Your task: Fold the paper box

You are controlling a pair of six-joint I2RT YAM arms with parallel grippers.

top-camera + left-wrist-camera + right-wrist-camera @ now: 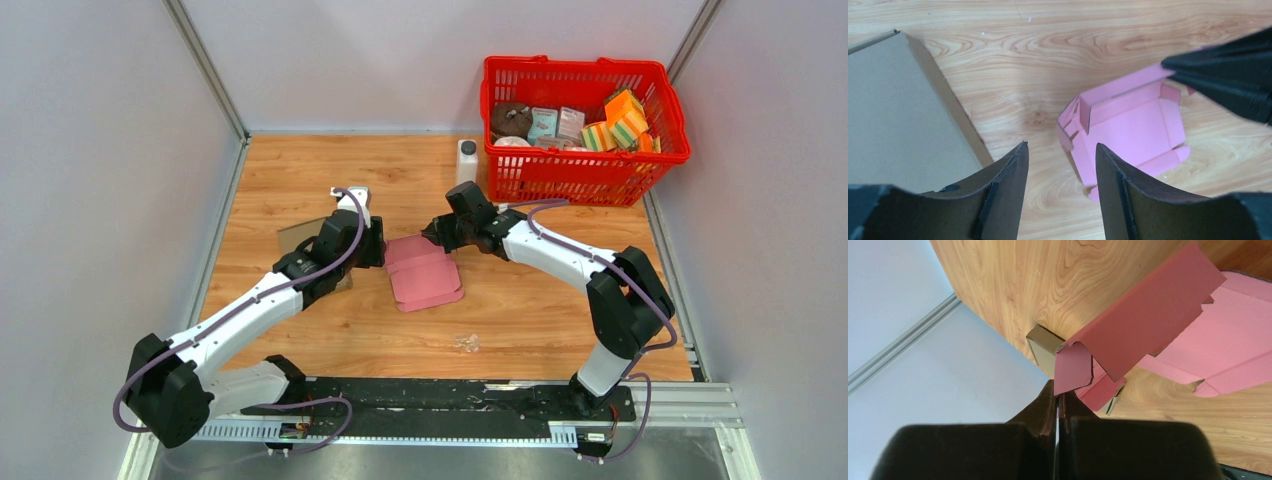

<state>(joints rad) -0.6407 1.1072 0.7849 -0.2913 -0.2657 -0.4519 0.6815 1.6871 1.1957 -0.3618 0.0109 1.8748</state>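
Paper box [428, 278] is mid-table, pink, half-formed, open side up. Its long axis runs approx 11-to-5 o'clock in top view.

Right gripper [432, 236] is at the box's 12 o'clock end, jaws pressed together w/ a corner of the far flap [1143, 315] pinched btwn them. The flap is lifted and creased over; rest of box lies on the table [540, 320].

Left gripper [1060, 147] is at the box's 10 o'clock, just beside it, not touching. Jaws are apart w/ nothing btwn, only bare wood below.

From the left wrist cam the box is at approx 1-2 o'clock of the jaws. So the next move prob needs a short reach fwd-right onto the near side wall [1070, 125], already partly upright. Both arms are about equally near; the left is free, the right looks busy anchoring.

- **Left arm:** stretched low across the table from 7 o'clock, wrist angled down.
- **Right arm:** elbow bent, forearm coming in from 4 o'clock, wrist low.

Closed cardboard box lies at the left gripper's 9 o'clock, apart from the box. Risk: the left arm brushing it.
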